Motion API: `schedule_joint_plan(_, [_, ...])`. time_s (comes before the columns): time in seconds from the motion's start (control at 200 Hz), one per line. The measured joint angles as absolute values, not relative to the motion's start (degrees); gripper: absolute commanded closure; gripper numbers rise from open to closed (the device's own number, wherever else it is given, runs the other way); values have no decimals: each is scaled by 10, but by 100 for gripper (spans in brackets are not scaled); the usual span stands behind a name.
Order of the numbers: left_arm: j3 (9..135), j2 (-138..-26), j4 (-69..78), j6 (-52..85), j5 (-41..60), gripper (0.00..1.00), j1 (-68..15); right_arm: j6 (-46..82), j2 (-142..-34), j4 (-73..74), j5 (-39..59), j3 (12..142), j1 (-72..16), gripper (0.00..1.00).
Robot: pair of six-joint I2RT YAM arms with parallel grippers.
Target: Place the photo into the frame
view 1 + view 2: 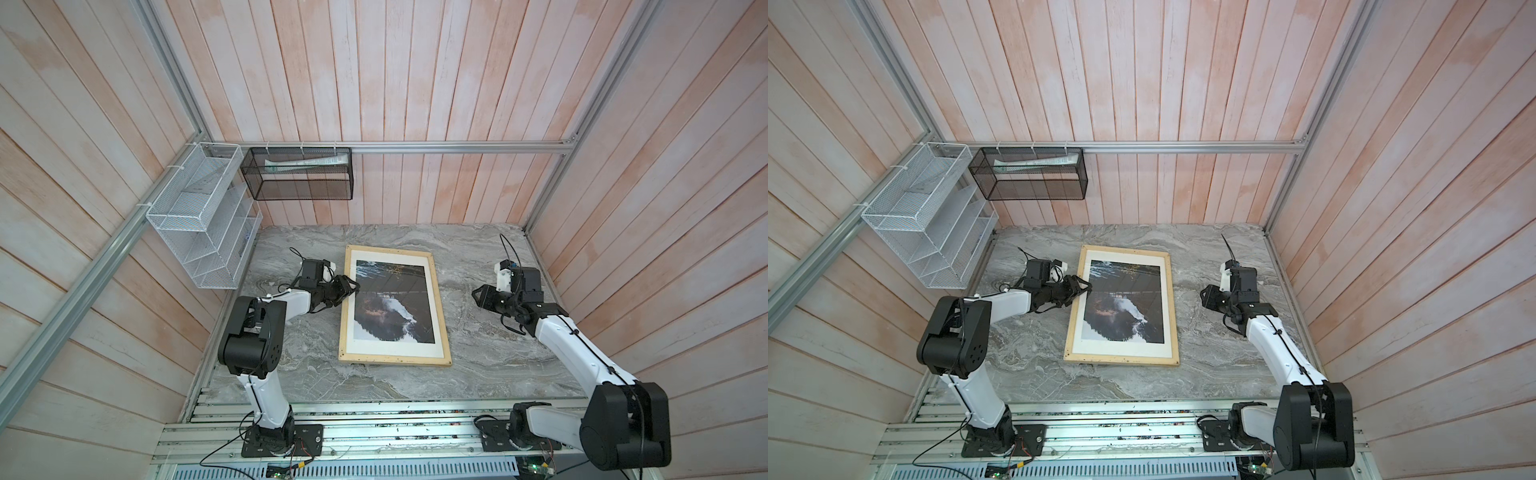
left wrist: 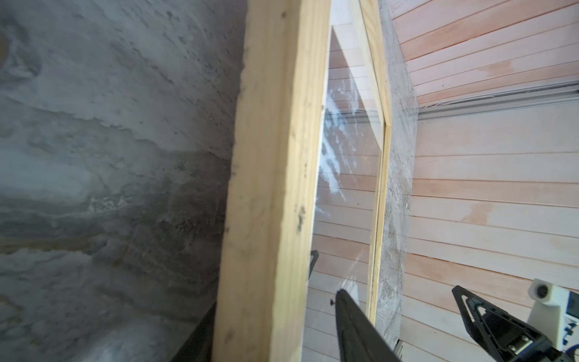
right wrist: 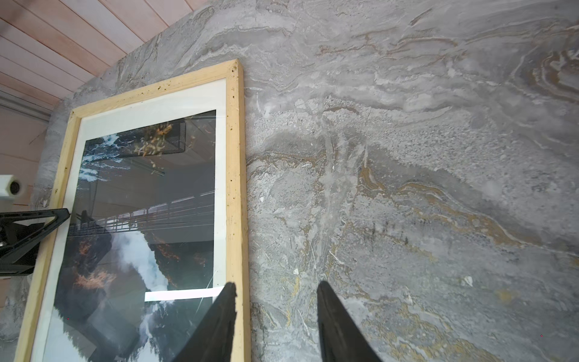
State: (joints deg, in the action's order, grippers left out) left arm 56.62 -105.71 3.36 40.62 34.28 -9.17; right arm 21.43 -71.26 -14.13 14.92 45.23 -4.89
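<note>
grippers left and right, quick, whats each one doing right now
left gripper: open, jaws either side of the frame's side rail, not clamped on it.
right gripper: open, empty, over the table beside the frame.

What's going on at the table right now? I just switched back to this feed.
The frame lies on the marble table with the photo inside it, its picture side showing up through the pane. The left gripper is at the frame's rail on its own side, with its jaws apart on either side of the wood and apparently not clamping it. The right gripper is open and empty, off to the other side of the frame and touching nothing.
</note>
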Motion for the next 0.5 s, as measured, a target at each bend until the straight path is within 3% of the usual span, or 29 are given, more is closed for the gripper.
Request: schedule_joint_plan(0.5, [566, -1060, -4, 369, 299, 45, -91, 215, -737, -123, 149, 450, -60, 56])
